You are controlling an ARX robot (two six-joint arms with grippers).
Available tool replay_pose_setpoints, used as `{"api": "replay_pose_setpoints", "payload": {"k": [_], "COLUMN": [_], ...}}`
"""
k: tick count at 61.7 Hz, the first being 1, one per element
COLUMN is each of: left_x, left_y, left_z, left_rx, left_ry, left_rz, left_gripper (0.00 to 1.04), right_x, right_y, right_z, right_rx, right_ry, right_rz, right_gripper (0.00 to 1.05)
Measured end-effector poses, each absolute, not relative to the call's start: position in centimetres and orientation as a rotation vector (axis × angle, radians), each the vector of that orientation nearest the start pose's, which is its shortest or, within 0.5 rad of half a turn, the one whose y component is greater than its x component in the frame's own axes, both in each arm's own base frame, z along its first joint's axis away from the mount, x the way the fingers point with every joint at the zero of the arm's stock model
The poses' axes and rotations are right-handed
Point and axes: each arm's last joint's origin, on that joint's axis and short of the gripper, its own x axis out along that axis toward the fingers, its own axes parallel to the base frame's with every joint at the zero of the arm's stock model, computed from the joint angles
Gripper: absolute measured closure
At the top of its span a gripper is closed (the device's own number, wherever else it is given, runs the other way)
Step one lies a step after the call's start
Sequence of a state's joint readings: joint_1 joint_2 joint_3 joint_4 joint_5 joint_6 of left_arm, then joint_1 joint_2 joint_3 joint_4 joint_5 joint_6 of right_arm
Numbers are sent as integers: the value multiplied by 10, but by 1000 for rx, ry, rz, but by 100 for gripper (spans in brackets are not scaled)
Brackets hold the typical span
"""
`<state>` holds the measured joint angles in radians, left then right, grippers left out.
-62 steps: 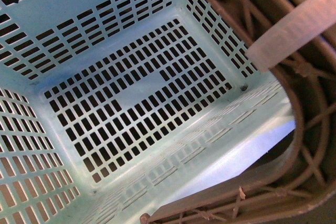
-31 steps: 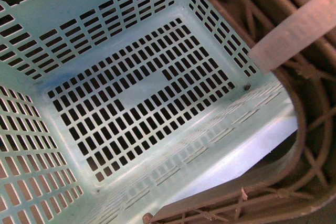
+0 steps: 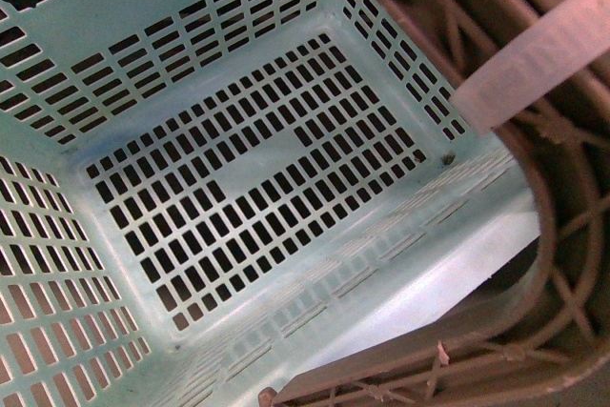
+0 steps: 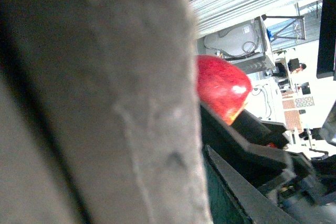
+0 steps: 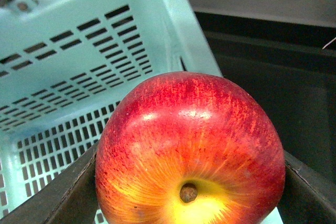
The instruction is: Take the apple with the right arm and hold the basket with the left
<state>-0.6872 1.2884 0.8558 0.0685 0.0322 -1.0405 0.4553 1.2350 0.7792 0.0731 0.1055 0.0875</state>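
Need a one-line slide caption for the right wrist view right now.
Right gripper clamps the shiny round red apple, yellow around its stem, with the pale turquoise slotted plastic basket open beyond it.

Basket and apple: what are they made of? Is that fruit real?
The basket: pale turquoise moulded plastic by the look, smooth with a soft sheen, and neat rows of slots. The container beside it: grey-brown, ribbed, probably plastic too. The apple: glossy red skin streaked into yellow around a brown stem; real or waxy imitation, the pictures cannot settle.
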Motion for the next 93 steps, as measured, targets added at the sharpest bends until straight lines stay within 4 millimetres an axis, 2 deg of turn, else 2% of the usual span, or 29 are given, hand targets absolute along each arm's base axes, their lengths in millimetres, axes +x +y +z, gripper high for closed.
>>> {"api": "replay_pose_setpoints", "payload": {"k": [5, 14, 24, 40, 50, 55, 60, 71, 87, 93], "left_x": [219, 219, 219, 219, 220, 219, 219, 219, 219, 219], "left_y": [-181, -181, -181, -181, -181, -181, -181, -181, -181, -181], "left_z": [274, 274, 274, 274, 274, 274, 274, 274, 274, 274], "left_rx": [-864, -864, -864, -865, -859, -862, -862, -864, -863, -863], "left_ry": [681, 681, 680, 686, 677, 682, 685, 685, 684, 683], "left_rz": [-456, -456, -455, -457, -449, -454, -458, -456, -456, -454], "left_gripper": [72, 72, 72, 72, 72, 72, 72, 72, 72, 72], "right_x": [243, 243, 240, 223, 205, 198, 190, 174, 155, 150], "right_y": [119, 120, 114, 85, 58, 49, 42, 29, 17, 14], "right_z": [255, 254, 260, 282, 283, 276, 265, 236, 211, 204], "right_rx": [-31, -30, -4, 59, 71, 55, 43, 17, 5, 2], "right_ry": [409, 413, 387, 287, 235, 85, 8, 9, 9, 7], "right_rz": [332, 316, 291, 170, 23, 6, 11, 6, 5, 5], "right_gripper": [25, 7, 9, 9, 9, 22, 34, 62, 102, 103]}}
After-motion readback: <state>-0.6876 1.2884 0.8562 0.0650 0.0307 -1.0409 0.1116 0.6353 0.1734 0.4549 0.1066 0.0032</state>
